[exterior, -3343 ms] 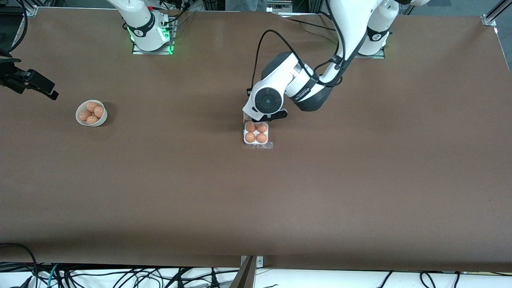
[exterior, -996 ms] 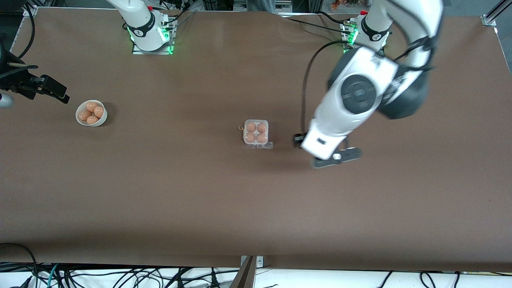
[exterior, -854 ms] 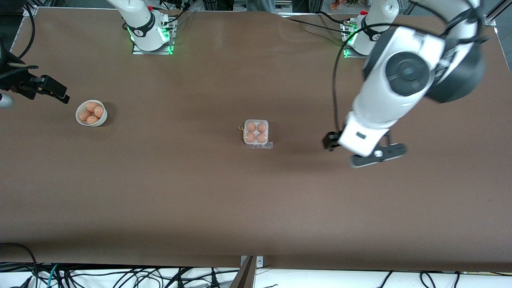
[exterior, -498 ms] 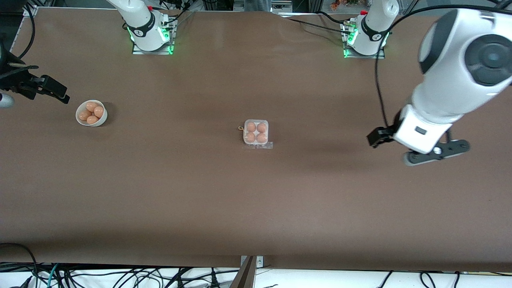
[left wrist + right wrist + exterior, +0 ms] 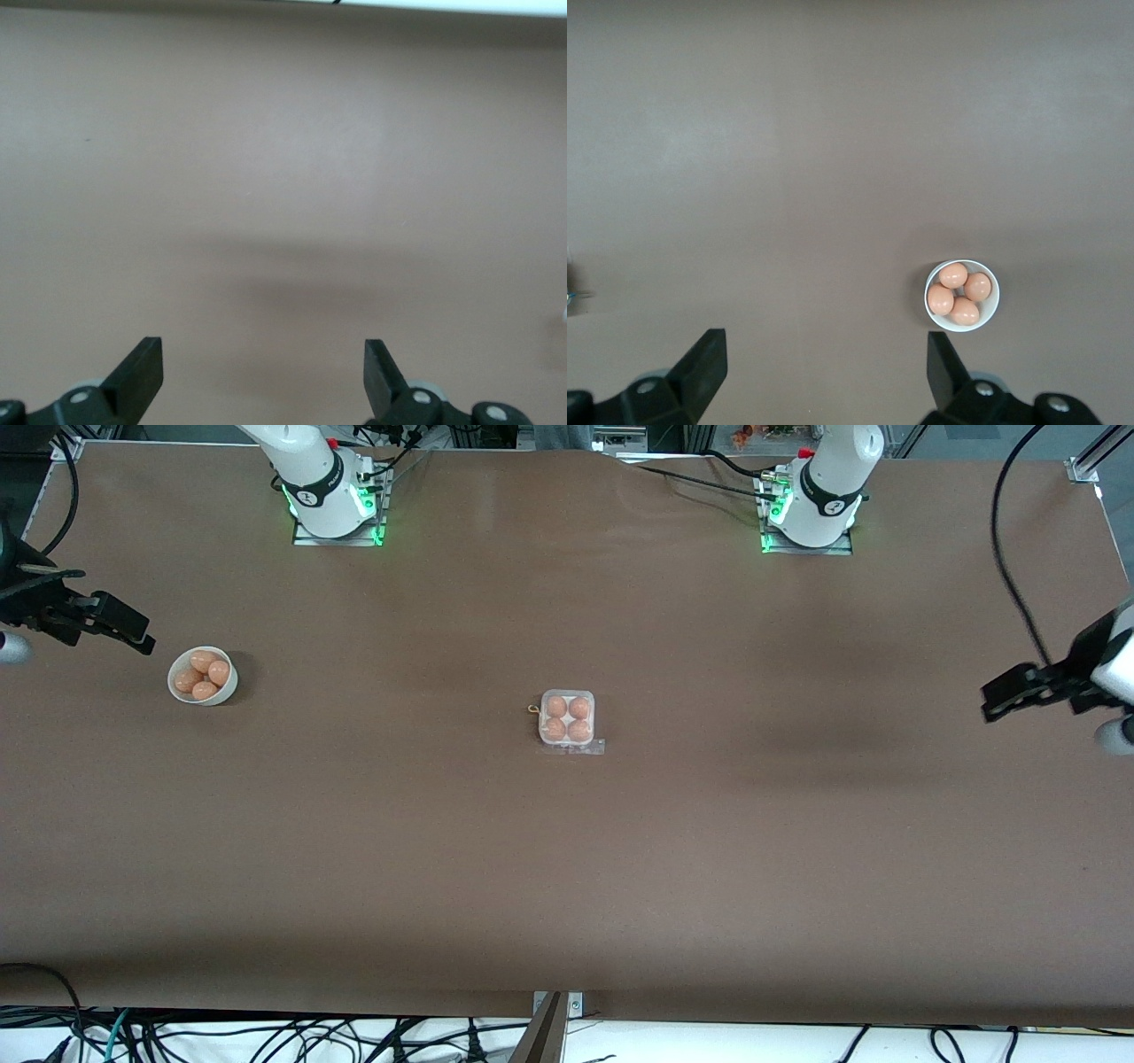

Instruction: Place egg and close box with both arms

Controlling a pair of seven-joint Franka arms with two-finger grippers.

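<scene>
The box [image 5: 567,723] is a small whitish carton in the middle of the table. It holds several tan-orange eggs [image 5: 555,707], and its clear lid lies down over them. My left gripper [image 5: 999,698] is open and empty, up over the table's edge at the left arm's end, well away from the box. Its wrist view shows its gripper [image 5: 263,372] over bare brown table. My right gripper [image 5: 137,636] is open and empty, beside the bowl at the right arm's end. It also shows in its own wrist view [image 5: 824,367].
A round white bowl [image 5: 203,677] with several more eggs stands toward the right arm's end; it also shows in the right wrist view [image 5: 962,295]. The arms' green-lit bases [image 5: 337,509] stand along the table's back edge. Cables hang along the front edge.
My left arm has swung away from the box toward the left arm's end of the table. The box's lid is down now. The right arm has barely moved.
</scene>
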